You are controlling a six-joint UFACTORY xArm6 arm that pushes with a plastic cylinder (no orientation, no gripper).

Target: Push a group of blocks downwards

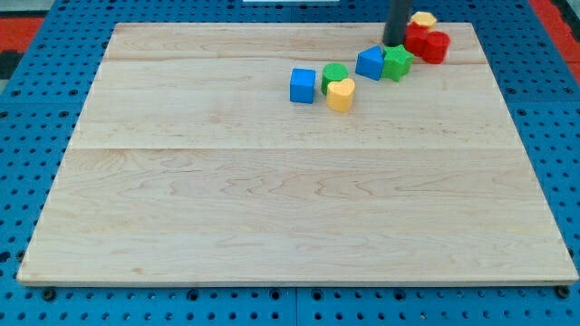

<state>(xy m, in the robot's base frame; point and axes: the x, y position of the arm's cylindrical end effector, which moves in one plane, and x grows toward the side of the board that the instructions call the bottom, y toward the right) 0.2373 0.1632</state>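
My tip (pixel 394 43) is at the view's top right, just above the blue block (pixel 370 62) and the green star block (pixel 396 62), which touch each other. Right of the tip, two red blocks (pixel 426 43) sit together, with a yellow block (pixel 423 19) behind them near the board's top edge. To the left, a blue cube (pixel 303 85), a green block (pixel 334 76) and a yellow heart block (pixel 341 94) form a loose cluster; the green and the yellow heart touch.
The wooden board (pixel 272 208) lies on a blue pegboard (pixel 36 109). All the blocks are near the board's top right part.
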